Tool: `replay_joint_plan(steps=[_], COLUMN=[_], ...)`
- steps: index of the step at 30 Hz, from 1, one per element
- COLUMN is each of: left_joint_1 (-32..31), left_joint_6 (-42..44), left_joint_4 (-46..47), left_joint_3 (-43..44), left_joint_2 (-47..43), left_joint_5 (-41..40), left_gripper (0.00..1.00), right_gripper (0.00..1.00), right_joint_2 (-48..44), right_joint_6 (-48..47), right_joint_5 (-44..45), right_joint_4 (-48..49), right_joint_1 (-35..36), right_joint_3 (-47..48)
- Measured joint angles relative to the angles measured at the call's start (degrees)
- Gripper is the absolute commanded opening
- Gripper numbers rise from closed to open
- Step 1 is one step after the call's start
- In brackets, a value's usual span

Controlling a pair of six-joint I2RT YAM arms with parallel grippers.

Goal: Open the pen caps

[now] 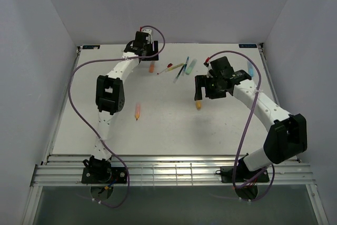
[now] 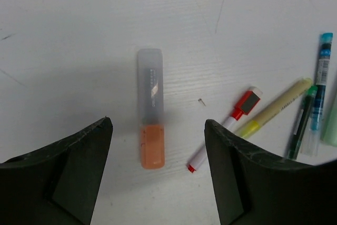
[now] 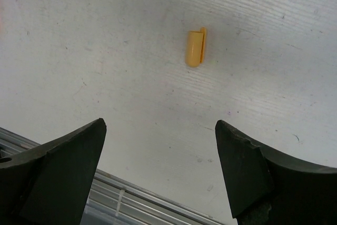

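Where arms stand: L arm (image 1: 113, 77) reaches to far-left of counter (image 1: 174, 135); R arm (image 1: 263, 106) bends inward at mid-right.
L claw (image 2: 158, 121): jaws wide, nothing gripped; fingers (image 2: 68, 172) flank a highlighter w/o touching it.
Orange cap (image 2: 152, 148): sits on end of translucent barrel (image 2: 149, 82), the end nearer the claw; lies flat betw. the fingers.
R claw (image 3: 160, 124): jaws wide, empty, above bare counter.
Loose cap (image 3: 195, 48): yellow-orange, alone on counter, on no pen, ahead of R claw; top view puts it just beside that claw.
Orange pen (image 1: 137, 111): lies alone nr L arm's elbow, well apart from loose cap.
Pen cluster: red-white marker (image 2: 224, 130), yellow pen (image 2: 276, 108), dark green pen (image 2: 301, 122), teal pen (image 2: 320, 90); fanned beside highlighter, on R arm's side; caps too small to judge.
Blue item (image 1: 250, 70): at far-right counter edge; cap or pen, cannot tell.
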Motion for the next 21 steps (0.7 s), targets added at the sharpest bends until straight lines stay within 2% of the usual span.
replay_joint_plan(steps=[6, 15, 21], left_joint_1=[0.57, 0.74, 0.72], left_joint_6=[1.46, 3.96, 4.24], left_joint_4=[3.48, 11.85, 13.97], left_joint_3=[2.51, 1.7, 1.6], left_joint_2=[4.96, 7.04, 7.91], left_joint_5=[0.0, 0.02, 1.4], left_gripper=[0.81, 0.81, 0.78], right_gripper=[0.9, 0.9, 0.9], right_joint_2=[-2.29, -5.55, -6.12], right_joint_6=[-0.2, -0.39, -0.61], right_joint_5=[-0.02, 0.17, 0.59], right_joint_4=[-0.09, -0.11, -0.11], right_joint_1=[0.0, 0.0, 0.0], right_joint_3=[-0.92, -4.76, -5.29])
